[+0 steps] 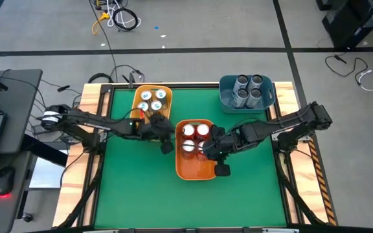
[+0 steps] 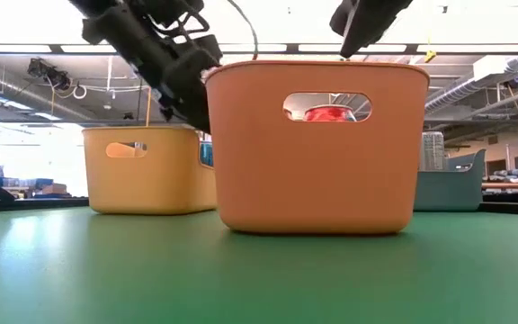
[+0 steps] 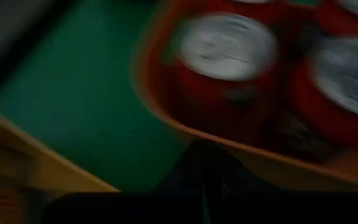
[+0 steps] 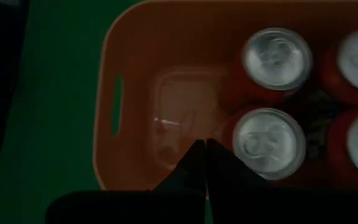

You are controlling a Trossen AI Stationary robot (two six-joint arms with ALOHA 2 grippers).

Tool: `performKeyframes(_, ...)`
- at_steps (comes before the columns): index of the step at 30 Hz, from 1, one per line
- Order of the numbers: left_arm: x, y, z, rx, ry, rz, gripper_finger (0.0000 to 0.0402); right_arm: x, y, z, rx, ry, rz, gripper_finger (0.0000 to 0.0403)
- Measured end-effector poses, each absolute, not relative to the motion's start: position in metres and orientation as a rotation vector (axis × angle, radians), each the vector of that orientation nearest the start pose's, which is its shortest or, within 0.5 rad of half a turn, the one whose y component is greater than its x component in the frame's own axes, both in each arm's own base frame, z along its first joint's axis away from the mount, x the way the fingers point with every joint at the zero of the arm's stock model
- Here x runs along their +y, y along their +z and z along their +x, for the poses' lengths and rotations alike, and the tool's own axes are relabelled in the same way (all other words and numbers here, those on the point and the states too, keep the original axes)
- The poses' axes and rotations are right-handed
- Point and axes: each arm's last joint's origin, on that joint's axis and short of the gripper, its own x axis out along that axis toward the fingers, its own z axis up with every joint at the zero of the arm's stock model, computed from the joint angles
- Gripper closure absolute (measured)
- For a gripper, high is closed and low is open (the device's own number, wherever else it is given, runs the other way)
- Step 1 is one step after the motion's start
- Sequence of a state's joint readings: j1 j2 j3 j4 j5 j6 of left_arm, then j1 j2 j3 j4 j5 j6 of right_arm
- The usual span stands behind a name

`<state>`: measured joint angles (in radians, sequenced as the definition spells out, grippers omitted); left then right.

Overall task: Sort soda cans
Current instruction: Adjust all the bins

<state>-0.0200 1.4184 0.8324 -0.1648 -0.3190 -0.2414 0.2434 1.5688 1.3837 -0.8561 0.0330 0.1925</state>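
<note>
Several red soda cans [image 1: 195,137] [image 4: 269,143] stand upright in the far half of the orange bin [image 1: 199,173] at the table's middle. One of them shows through the bin's handle slot [image 2: 328,113]. Silver, teal-marked cans [image 1: 153,102] fill the yellow bin [image 1: 168,90] at the far left. Dark grey cans [image 1: 248,89] stand in the blue bin [image 1: 226,98] at the far right. My left gripper [image 1: 167,144] [image 3: 204,180] is shut and holds nothing, close beside the orange bin's left wall. My right gripper [image 1: 215,157] [image 4: 205,163] is shut and holds nothing, above the bin's right rim. My left gripper's shut fingertips slant down from the table's left and stand right at the orange bin's left wall [image 3: 166,121], just below its rim. The view is blurred, and I cannot tell whether they touch the wall.
The near half of the orange bin [image 4: 166,118] holds no cans. Bare green table [image 1: 186,204] lies in front of the bins. A dark desk with a laptop and a mouse [image 1: 4,181] stands left of the table.
</note>
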Motion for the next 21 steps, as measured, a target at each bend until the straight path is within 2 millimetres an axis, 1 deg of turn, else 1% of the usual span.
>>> performKeyframes(3, 0.014, 0.226, 0.288, 0.694, 0.423, -0.058, 0.0402, 0.081, 0.294, 0.309, 1.061, 0.104, 0.035, 0.0403)
performKeyframes(5, 0.016, 0.243, 0.286, 0.683, 0.410, -0.037, 0.0402, 0.084, 0.289, 0.307, 1.080, 0.133, 0.056, 0.0403)
performKeyframes(7, 0.013, 0.260, 0.280, 0.700, 0.374, -0.036, 0.0402, 0.088, 0.284, 0.303, 1.121, 0.156, 0.082, 0.0403)
performKeyframes(10, -0.002, 0.275, 0.271, 0.730, 0.224, -0.030, 0.0402, 0.099, 0.282, 0.297, 1.155, 0.216, 0.095, 0.0403)
performKeyframes(13, -0.024, 0.285, 0.264, 0.704, -0.052, -0.018, 0.0402, 0.112, 0.278, 0.292, 1.176, 0.270, 0.090, 0.0403)
performKeyframes(15, -0.039, 0.286, 0.263, 0.699, -0.202, -0.011, 0.0402, 0.118, 0.275, 0.289, 1.189, 0.301, 0.099, 0.0403)
performKeyframes(16, -0.045, 0.285, 0.263, 0.700, -0.246, -0.012, 0.0402, 0.120, 0.273, 0.288, 1.186, 0.315, 0.110, 0.0403)
performKeyframes(19, -0.059, 0.280, 0.270, 0.687, -0.320, -0.009, 0.0402, 0.123, 0.261, 0.286, 1.199, 0.318, 0.125, 0.0403)
performKeyframes(21, -0.065, 0.271, 0.276, 0.709, -0.339, -0.007, 0.0402, 0.123, 0.252, 0.285, 1.197, 0.315, 0.133, 0.0403)
